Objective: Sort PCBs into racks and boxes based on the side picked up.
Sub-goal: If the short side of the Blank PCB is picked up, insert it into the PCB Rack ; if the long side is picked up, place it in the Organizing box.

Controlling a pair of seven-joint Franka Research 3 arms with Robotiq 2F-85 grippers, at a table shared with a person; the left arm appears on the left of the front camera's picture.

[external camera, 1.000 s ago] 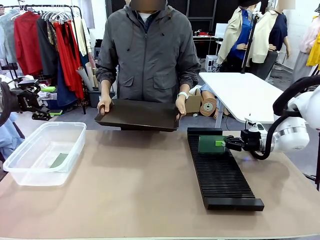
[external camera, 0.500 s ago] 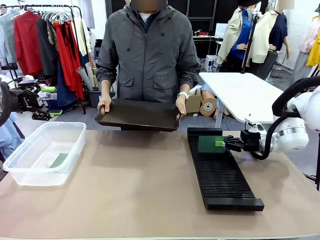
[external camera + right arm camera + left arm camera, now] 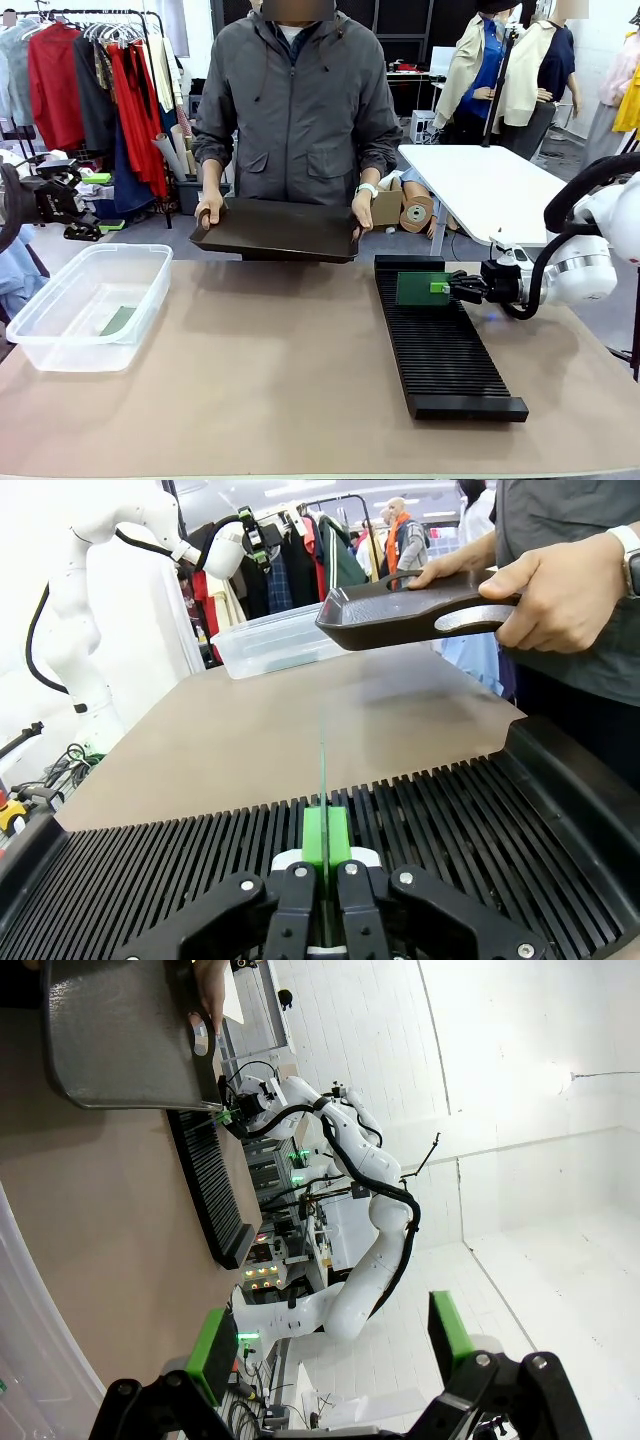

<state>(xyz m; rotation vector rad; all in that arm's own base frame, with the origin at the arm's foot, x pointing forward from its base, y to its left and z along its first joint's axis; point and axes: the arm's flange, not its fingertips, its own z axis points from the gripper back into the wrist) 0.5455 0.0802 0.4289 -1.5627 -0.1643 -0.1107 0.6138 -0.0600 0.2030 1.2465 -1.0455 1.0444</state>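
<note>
Tan table [image 3: 250, 400], PCB [image 3: 422, 288] on edge between right jaws, over rack [image 3: 440, 350]

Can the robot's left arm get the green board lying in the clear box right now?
Probably yes. The left gripper is open and holds nothing, the clear box has no lid, and nothing lies over the green board inside. The arm waits beside that end of the table.

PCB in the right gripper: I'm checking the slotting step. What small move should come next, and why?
Probably open the right gripper and back away: it is shut on the PCB, which stands upright on edge, apparently in a slot of the rack.
</note>
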